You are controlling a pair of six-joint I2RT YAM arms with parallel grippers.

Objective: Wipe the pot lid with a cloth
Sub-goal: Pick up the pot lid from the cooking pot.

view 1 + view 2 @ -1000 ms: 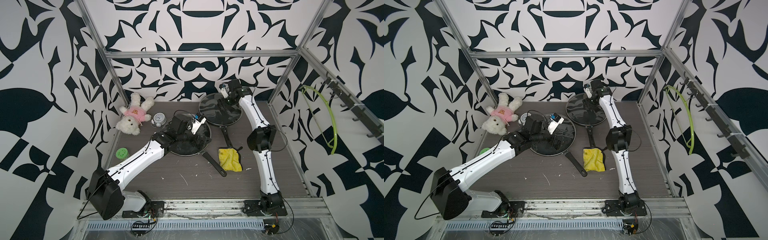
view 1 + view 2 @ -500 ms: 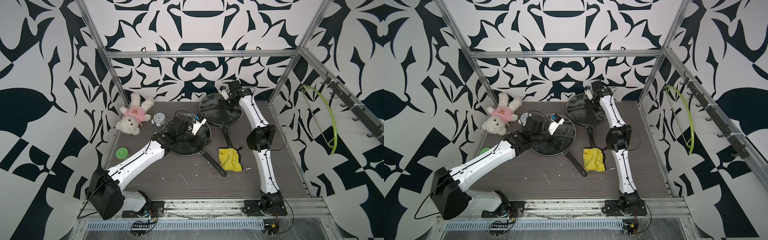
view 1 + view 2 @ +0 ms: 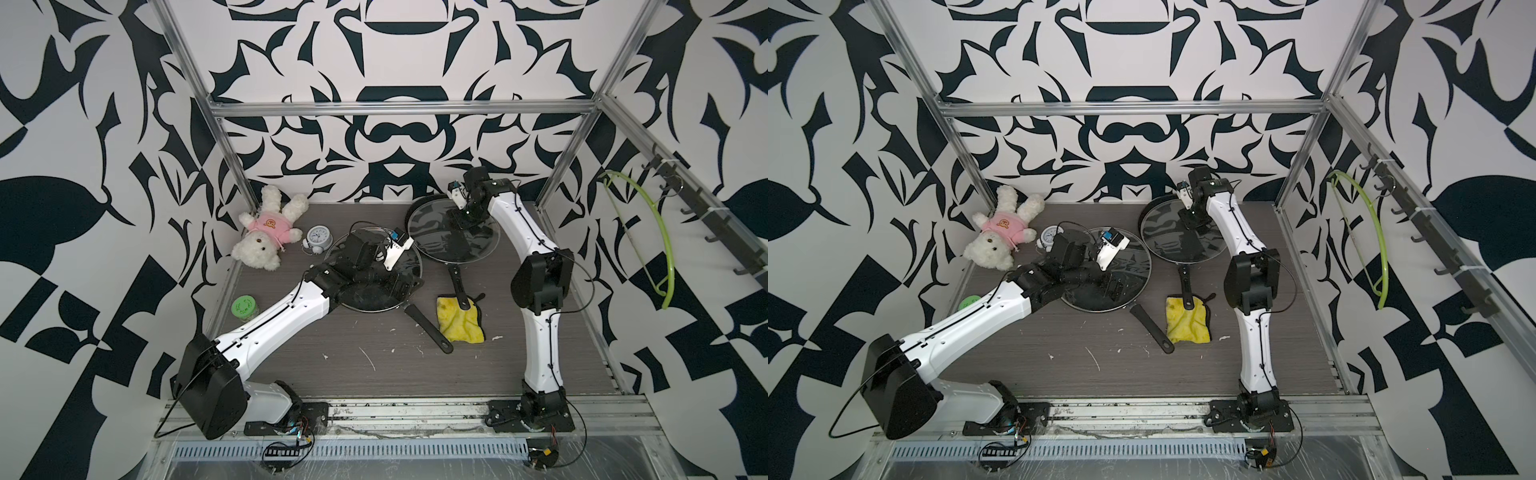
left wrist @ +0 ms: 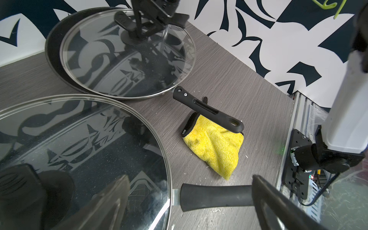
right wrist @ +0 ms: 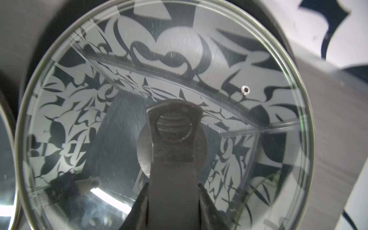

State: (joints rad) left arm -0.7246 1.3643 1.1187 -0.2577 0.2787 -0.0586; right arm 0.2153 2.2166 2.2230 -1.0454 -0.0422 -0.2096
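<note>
The right gripper (image 3: pixel 468 219) is clamped on the black lid handle (image 5: pixel 172 139) of the far round glass pot lid (image 3: pixel 451 249). The left gripper (image 4: pixel 190 179), jaws wide apart, hangs over the near glass lid (image 4: pixel 79 139). The fluffy yellow microfibre cloth (image 3: pixel 459 324) lies on the grey table (image 3: pixel 353 374), one edge under the far black pan handle (image 3: pixel 459 287).

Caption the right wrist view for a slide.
Right claw clamps the black handle of the glass lid.

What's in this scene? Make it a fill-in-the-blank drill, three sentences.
1. The ____ cloth lies on the table, in neither gripper.
2. The right gripper is shut on the far lid's ____.
3. The left gripper, over the near lid, is ____.
Missing: yellow; knob; open.
</note>
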